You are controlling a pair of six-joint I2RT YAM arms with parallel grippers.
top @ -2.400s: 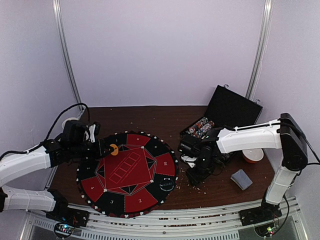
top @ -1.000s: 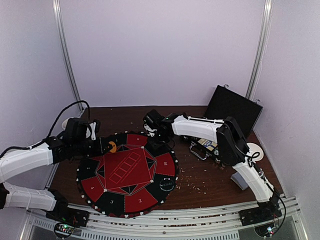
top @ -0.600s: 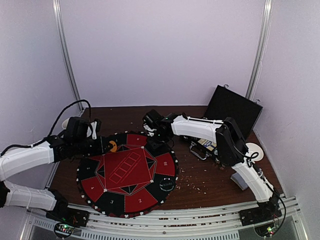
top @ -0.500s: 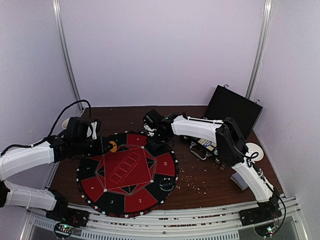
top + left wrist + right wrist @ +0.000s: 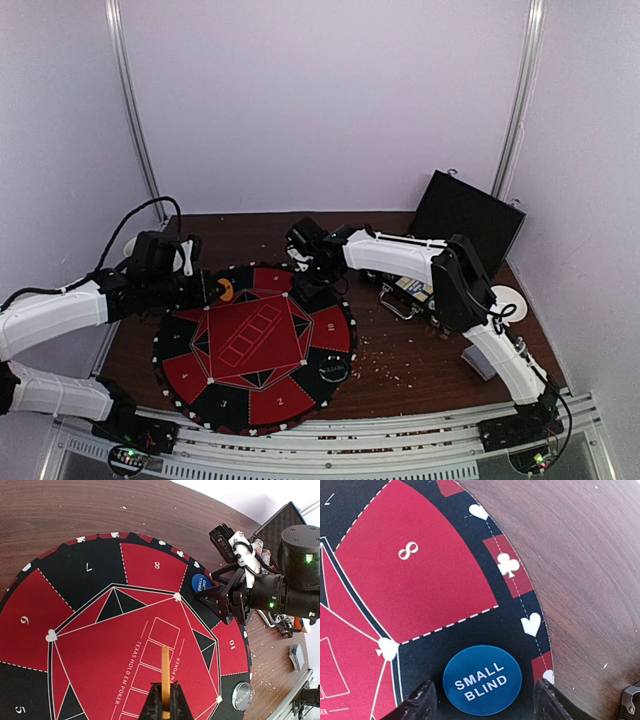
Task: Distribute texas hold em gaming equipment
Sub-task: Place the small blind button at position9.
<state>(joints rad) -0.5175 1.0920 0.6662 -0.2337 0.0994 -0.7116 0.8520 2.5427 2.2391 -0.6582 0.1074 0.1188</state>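
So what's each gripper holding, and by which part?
The left gripper pinches the yellow disc by one edge. The right gripper holds nothing; its open jaws straddle the blue disc on the mat.

The disc (image 5: 482, 680) lies on the mat's (image 5: 250, 400) far edge; the case (image 5: 465, 215) stands right of the mat.

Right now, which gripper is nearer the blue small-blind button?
Right. The right gripper straddles the blue button, fingers either side; the left gripper, clamping a yellow disc, is across the mat.
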